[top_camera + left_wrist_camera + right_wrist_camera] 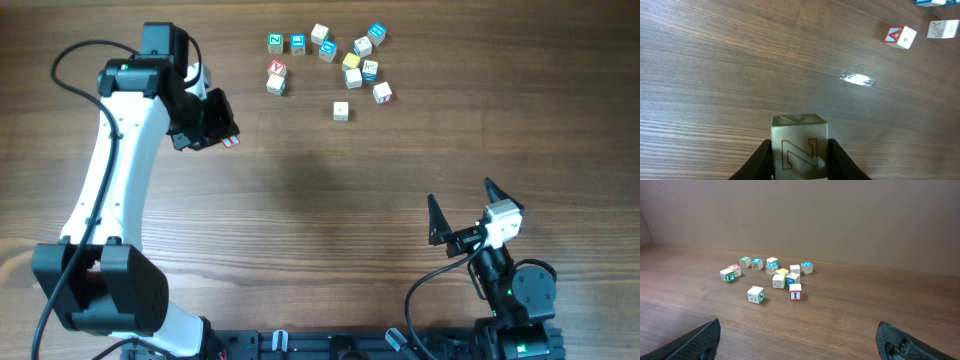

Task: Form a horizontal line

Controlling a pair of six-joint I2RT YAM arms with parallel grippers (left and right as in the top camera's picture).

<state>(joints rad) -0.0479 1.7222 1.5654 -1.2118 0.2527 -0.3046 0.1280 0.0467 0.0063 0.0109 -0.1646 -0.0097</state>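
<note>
Z cube [800,147] sat pinched in the left gripper [800,162]; right gripper [461,197] stood spread wide; no horizontal line existed yet, loose cubes [335,60] lay clustered well apart; a tilted release could skew the row's start

Table [320,200] of brown wood grain, smooth, with a low sheen and one bright glare patch in the left wrist view. Z cube [800,147] of pale bare wood, matt, fine grain on top, letter as a thin red outline. Left gripper [800,144]: fingers [759,162] black, matt, plastic-looking. Right gripper [797,330]: fingers [700,341] black too, matt, faintly grainy. Loose cubes [351,61] of similar pale wood, some faces painted blue, green, yellow or red, paint flat rather than glossy. Left arm [105,170] in smooth white plastic shell, slightly shiny, with black matt joints. Back wall [800,215] plain, matt, beige-brown.
</note>
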